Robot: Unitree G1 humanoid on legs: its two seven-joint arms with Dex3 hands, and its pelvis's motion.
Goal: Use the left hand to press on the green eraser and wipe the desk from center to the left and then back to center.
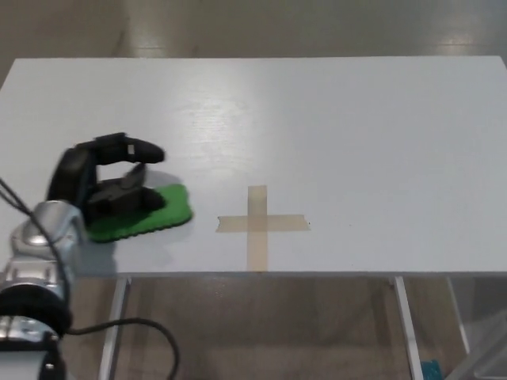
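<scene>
Green eraser (146, 212), a flat, wavy-edged pad of soft-looking material, lies on the white rectangular desk (333, 127) near its front edge and well over on the robot's left side. The robot's black left hand (103, 182) rests on top of it, covering most of the pad's left and middle part; only the right end and the front scalloped rim show clear of the hand. The thumb and two thick fingers (131, 148) are curled over and down: the upper fingers arch above the pad, while the lower digit lies against its top surface. The hand presses on the eraser from above and does not clasp it around the edges. The silver jointed forearm (36, 261) comes up from the lower left corner, with a black cable (119, 328) looping below the desk edge.

To the right of the eraser, apart from it, a cross of beige tape (257, 224) is stuck flat on the desk near the front edge, about at the middle of the desk's width. The stretch of surface between the pad and the tape cross is bare white, and nothing stands between them. Below the front edge, pale metal desk legs (404, 317) and the tan floor (277, 332) show. The right hand does not appear anywhere.
</scene>
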